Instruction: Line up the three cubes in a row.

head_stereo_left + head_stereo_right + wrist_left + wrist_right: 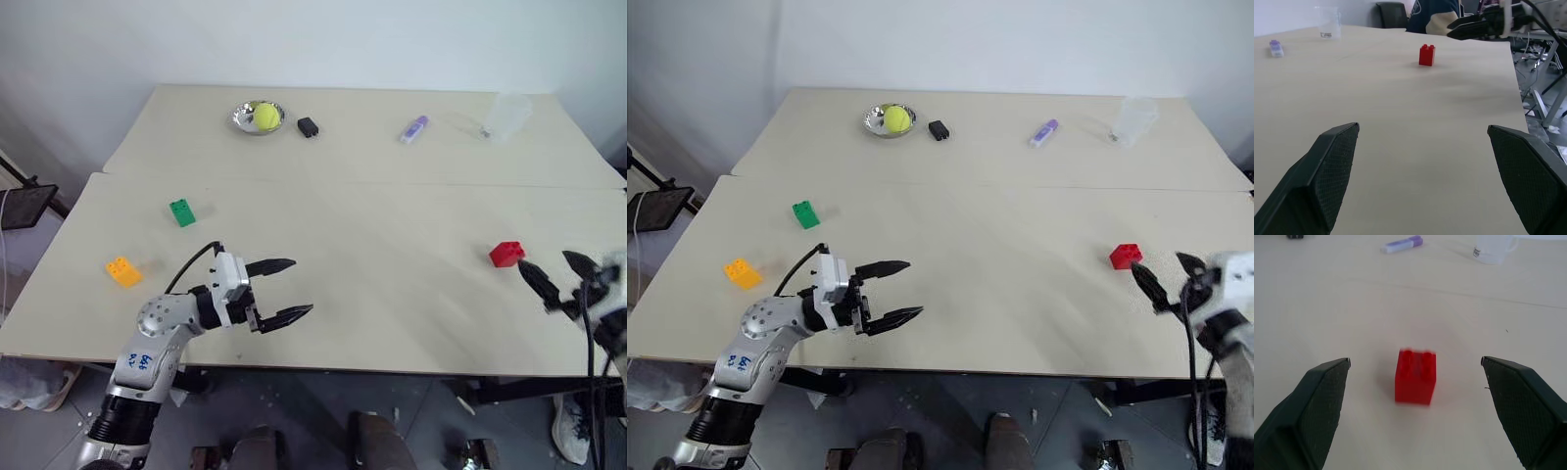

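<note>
The red cube (506, 254) stands near the table's right front, and in the right wrist view it (1416, 377) sits between and just ahead of the open fingers. My right gripper (544, 259) hovers open just in front of it, not touching. The green cube (181, 211) and the orange-yellow cube (123, 271) lie apart at the left of the table. Open and empty, my left gripper (302, 286) hangs over the front of the table, right of those two, pointing toward the red cube (1426, 55).
At the back stand a metal bowl (245, 121) holding a tennis ball (265, 116), a small black block (309, 126), a purple object (414, 128) and a clear plastic cup (506, 116). A seam (392, 182) splits the two tabletops. The front edge runs close under both grippers.
</note>
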You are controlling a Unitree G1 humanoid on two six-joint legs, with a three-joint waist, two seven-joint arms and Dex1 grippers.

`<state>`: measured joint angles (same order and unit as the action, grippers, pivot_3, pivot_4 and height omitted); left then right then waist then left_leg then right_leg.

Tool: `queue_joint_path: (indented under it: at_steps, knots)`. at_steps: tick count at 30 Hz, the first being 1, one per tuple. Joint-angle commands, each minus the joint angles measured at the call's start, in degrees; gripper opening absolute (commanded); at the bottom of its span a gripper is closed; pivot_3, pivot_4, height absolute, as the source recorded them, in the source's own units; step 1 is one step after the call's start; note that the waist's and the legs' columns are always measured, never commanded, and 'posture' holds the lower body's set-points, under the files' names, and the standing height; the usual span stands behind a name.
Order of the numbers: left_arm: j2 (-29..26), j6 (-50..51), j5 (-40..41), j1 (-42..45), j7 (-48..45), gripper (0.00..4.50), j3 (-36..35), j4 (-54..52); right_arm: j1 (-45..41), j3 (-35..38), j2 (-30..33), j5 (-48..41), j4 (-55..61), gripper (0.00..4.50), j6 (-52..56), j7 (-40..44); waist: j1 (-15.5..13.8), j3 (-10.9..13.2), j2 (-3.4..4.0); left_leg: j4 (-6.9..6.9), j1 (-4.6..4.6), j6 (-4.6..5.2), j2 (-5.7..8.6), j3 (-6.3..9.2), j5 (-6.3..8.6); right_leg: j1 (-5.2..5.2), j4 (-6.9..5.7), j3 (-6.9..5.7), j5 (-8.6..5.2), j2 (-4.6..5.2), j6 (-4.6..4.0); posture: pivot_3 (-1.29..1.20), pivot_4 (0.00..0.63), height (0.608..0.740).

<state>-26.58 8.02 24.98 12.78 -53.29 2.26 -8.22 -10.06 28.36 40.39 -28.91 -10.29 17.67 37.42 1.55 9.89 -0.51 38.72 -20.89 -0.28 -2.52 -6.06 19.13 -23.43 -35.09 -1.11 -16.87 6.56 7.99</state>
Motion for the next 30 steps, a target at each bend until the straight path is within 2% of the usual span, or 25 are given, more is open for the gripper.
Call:
queue_joint_path:
  at_steps: [1, 8, 11, 15, 18, 21, 25, 30]
  knots:
    - [-0.2, -0.3, -0.1, -0.5, 0.1, 4.48, -0.2, -1.8, -4.4, -2.6, 2.0, 3.6, -7.4, 4.50, 0.0, -0.5, -0.1, 0.0, 0.00, 0.09, -0.11, -0.01, -0.04, 0.01, 0.01, -0.03, -0.02, -0.08, 0.00, -0.02, 0.00, 0.00, 0.150, 0.740]
    - [-1.2, 0.2, 0.1, -2.2, 0.5, 4.48, -1.0, -3.5, -9.4, -6.9, 1.0, 7.2, -15.2, 4.50, -1.4, 0.6, -0.5, 0.0, 0.01, 0.23, -0.36, 0.00, -0.04, -0.20, 0.04, -0.07, -0.05, -0.23, 0.04, -0.01, 0.07, 0.00, 0.150, 0.740]
    - [-1.6, 0.2, 0.4, -2.4, 0.5, 4.50, -1.3, -4.0, -9.9, -7.3, 0.3, 7.6, -16.0, 3.88, -2.4, 0.6, -0.6, 0.0, 0.01, 0.28, -0.36, 0.01, -0.04, -0.22, 0.05, -0.06, 0.02, -0.22, 0.04, 0.00, 0.08, 0.00, 0.150, 0.740]
    - [-2.0, -0.5, 1.1, -2.4, -0.5, 4.50, -1.8, -4.3, -9.7, -7.7, -0.5, 7.3, -16.0, 2.51, -5.7, 3.5, -0.4, 0.0, 0.01, 0.27, -0.35, 0.01, -0.04, -0.24, 0.05, -0.06, 0.00, -0.20, 0.05, 0.00, 0.09, 0.00, 0.150, 0.740]
    - [-2.3, -1.5, 1.4, -2.5, -1.4, 4.50, -2.9, -3.9, -9.7, -9.9, 0.0, 7.2, -14.3, 1.50, -8.9, 9.8, -0.1, 0.0, 0.01, 0.27, -0.34, 0.01, -0.05, -0.25, 0.05, -0.06, 0.01, -0.21, 0.05, -0.01, 0.09, 0.00, 0.150, 0.740]
    - [-3.0, -1.4, 1.6, -3.2, -1.5, 4.50, -4.5, -3.4, -11.5, -14.3, 0.7, 5.5, -9.3, 1.49, -9.1, 20.0, 0.2, 0.0, 0.03, 0.27, -0.34, 0.00, -0.07, -0.24, 0.06, -0.07, -0.01, -0.21, 0.05, -0.02, 0.09, 0.00, 0.150, 0.740]
    - [-3.6, -1.8, 1.1, -5.0, -1.4, 4.50, -5.8, -2.7, -16.7, -24.6, 1.1, 7.7, -4.3, 1.49, -7.6, 31.7, 0.6, 0.0, 0.07, 0.26, -0.24, 0.00, -0.12, -0.07, 0.06, -0.12, -0.06, -0.11, 0.05, -0.04, 0.09, 0.00, 0.150, 0.740]
    - [-3.4, -1.5, 0.8, -8.3, 0.4, 4.50, -6.6, -4.4, -27.3, -36.9, -4.9, 12.9, -10.0, 1.49, -10.5, 40.7, 0.2, 0.0, 0.05, 0.30, -0.28, -0.01, -0.16, 0.13, 0.08, -0.15, -0.20, -0.17, 0.05, -0.02, 0.08, 0.00, 0.150, 0.740]
